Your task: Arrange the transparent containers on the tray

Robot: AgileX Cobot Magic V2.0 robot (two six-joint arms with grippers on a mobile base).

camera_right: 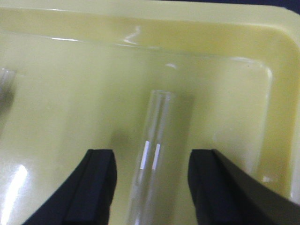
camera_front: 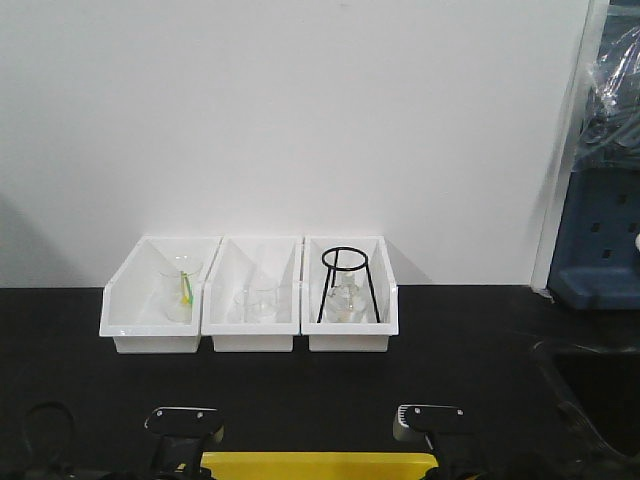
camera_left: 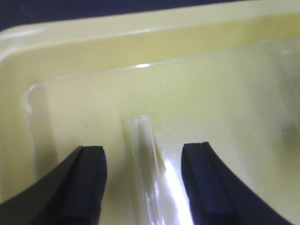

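Observation:
The yellow tray [camera_left: 93,51] fills both wrist views, and only its far rim [camera_front: 315,465] shows at the bottom of the front view. In the left wrist view a clear test tube [camera_left: 140,140] lies on the tray floor. My left gripper [camera_left: 145,185] is open and straddles it, with a gap on each side. In the right wrist view a second test tube [camera_right: 157,126] lies lengthwise in the tray's right half. My right gripper [camera_right: 151,187] is open around it without touching. The end of another tube [camera_right: 5,77] shows at the left edge.
Three white bins [camera_front: 250,335] stand against the back wall. They hold a glass flask [camera_front: 180,285], a beaker [camera_front: 255,300] and a black wire stand [camera_front: 347,285]. A blue unit [camera_front: 600,250] and a dark basin [camera_front: 590,385] are at the right.

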